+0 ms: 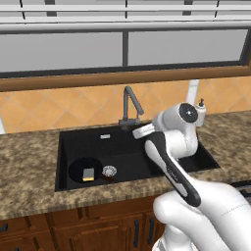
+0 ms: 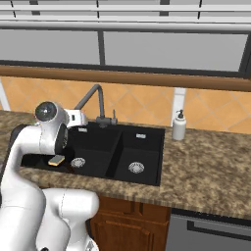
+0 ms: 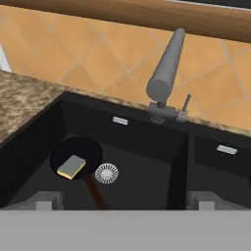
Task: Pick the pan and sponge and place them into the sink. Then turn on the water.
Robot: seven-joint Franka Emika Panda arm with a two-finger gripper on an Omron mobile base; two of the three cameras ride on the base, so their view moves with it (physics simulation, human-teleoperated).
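The pan [image 3: 76, 157] lies in the sink's [image 3: 147, 181] big basin, handle toward the front edge, the sponge [image 3: 71, 166] on it. The pincer [image 3: 125, 203] is wide apart, holding nothing, near the faucet [image 3: 164, 78].

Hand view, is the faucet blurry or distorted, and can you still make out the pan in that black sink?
Hand view: faucet looms large, foreshortened, soft-edged; black pan barely separates from the sink. Left base view: flat, even light, sponge stands out.

Sink [image 1: 142, 142] matt black; counter [image 1: 29, 166] speckled stone; faucet [image 3: 166, 73] dull grey metal; cabinets [image 1: 73, 230] wood.
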